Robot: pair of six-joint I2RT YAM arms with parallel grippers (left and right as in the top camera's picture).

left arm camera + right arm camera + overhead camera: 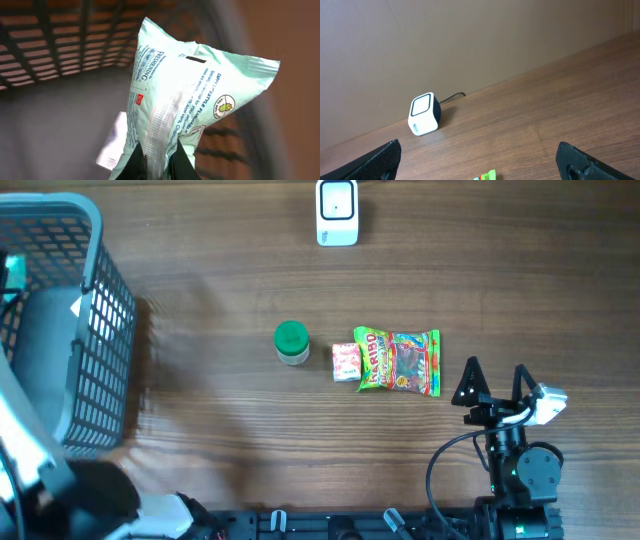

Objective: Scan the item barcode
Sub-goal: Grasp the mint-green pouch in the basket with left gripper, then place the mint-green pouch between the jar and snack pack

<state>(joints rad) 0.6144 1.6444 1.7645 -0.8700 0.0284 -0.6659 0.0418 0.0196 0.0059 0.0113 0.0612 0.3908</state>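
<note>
The mint pouch (pixel 190 95) reads "FRESHENING"; the green candy bag (pixel 400 362) reads "HARIBO".

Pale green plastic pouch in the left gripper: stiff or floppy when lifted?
Probably floppy: the pale green plastic pouch shows creased thin film, and the left gripper pinches only one edge. Possibly slippery, since its film looks smooth.

The overhead camera looks straight down from high up and takes in the whole counter (pixel 220 460). The left wrist camera looks down into the basket (pixel 105 330), very near a green pouch (pixel 185 100). The right wrist camera sits low, looking across the counter at the scanner (pixel 424 121) and back wall (pixel 470 40) — overhead shows that scanner too, at its top edge.
</note>
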